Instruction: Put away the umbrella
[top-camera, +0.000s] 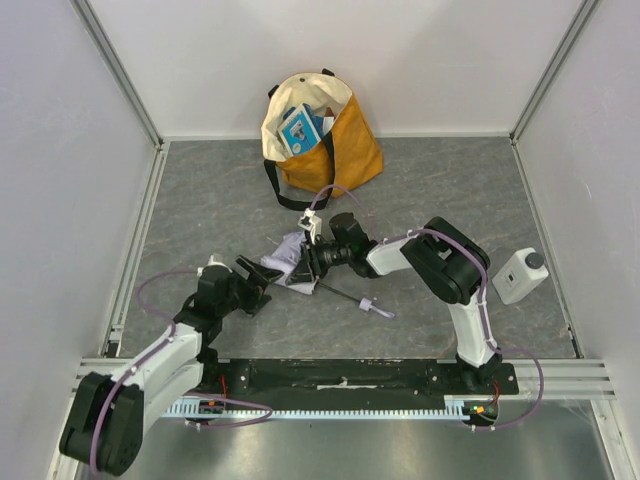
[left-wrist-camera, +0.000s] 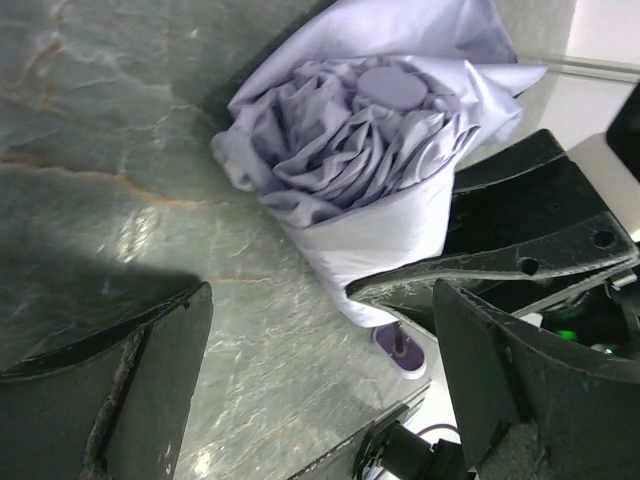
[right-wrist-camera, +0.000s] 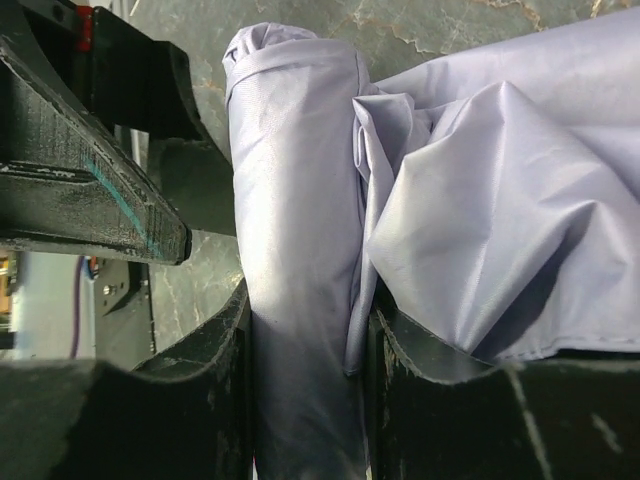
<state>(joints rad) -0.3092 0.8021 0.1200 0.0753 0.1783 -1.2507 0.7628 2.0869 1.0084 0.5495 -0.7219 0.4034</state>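
Note:
The umbrella (top-camera: 288, 250) lies folded on the grey table, a bundle of pale lavender fabric with a slim black shaft running right to a small lavender handle end (top-camera: 372, 307). My right gripper (top-camera: 310, 262) is shut on the rolled canopy (right-wrist-camera: 295, 200), and the fabric fills the gap between its fingers (right-wrist-camera: 200, 400). My left gripper (top-camera: 256, 276) stands open just left of the bundle, touching nothing. In the left wrist view the crumpled canopy end (left-wrist-camera: 370, 130) sits ahead of the wide-apart fingers (left-wrist-camera: 150, 380), with bare table between them.
A mustard-and-cream tote bag (top-camera: 322, 130) stands open at the back centre with blue items inside. A white bottle with a dark cap (top-camera: 520, 275) stands at the right. White walls and metal rails enclose the table.

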